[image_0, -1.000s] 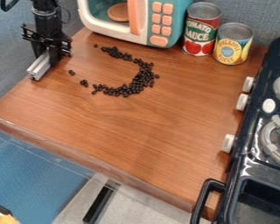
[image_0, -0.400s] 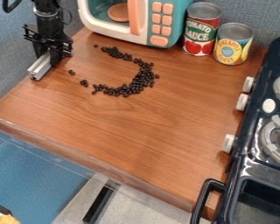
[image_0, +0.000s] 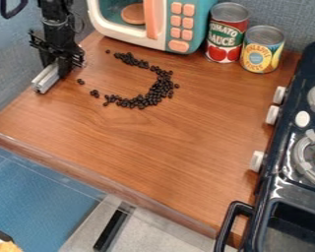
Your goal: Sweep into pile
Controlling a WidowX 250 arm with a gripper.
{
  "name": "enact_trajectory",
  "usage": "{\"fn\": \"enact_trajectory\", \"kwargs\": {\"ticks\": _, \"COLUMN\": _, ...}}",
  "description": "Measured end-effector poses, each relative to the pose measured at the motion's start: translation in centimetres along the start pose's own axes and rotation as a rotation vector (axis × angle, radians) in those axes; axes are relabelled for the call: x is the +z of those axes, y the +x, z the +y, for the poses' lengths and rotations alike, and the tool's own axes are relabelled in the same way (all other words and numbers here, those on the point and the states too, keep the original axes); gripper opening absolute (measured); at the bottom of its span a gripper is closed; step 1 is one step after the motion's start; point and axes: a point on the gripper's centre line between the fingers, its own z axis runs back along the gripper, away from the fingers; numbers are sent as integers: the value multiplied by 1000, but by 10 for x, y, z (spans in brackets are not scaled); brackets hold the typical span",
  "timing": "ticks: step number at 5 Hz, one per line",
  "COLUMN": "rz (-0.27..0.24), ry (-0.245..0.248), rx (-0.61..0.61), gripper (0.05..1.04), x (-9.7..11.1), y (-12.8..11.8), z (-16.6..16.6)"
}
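Note:
The black gripper (image_0: 60, 66) hangs low over the counter's upper left, to the left of the beans. At its lower end is a light grey metal bar (image_0: 46, 78), slanting down to the left; how the gripper meets the bar is partly hidden. Dark beans (image_0: 161, 88) lie on the wooden counter in a curve that opens to the left, thickest on its right and lower side. Stray beans (image_0: 94, 93) sit at the curve's left, nearest the bar, with a gap between them and it.
Behind the beans stands a toy microwave (image_0: 179, 24). To its right are a tomato sauce can (image_0: 227, 33) and a pineapple can (image_0: 261, 49). A dark toy stove (image_0: 278, 189) with white knobs lines the right side. The counter's front edge (image_0: 108, 184) runs diagonally below.
The gripper has shifted slightly right and a little down, and the metal bar has moved slightly with it. The beans have not moved.

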Motion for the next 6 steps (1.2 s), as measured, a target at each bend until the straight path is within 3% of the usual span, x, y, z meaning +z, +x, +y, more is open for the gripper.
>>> {"fn": "enact_trajectory", "kwargs": {"ticks": 3, "rz": 6, "ry": -15, "rx": -13, "gripper": 394, "x": 6, "y": -16, "z": -29}}
{"fn": "enact_trajectory", "kwargs": {"ticks": 6, "rz": -25, "ry": 1, "rx": -34, "gripper": 394, "x": 14, "y": -26, "z": -71}}
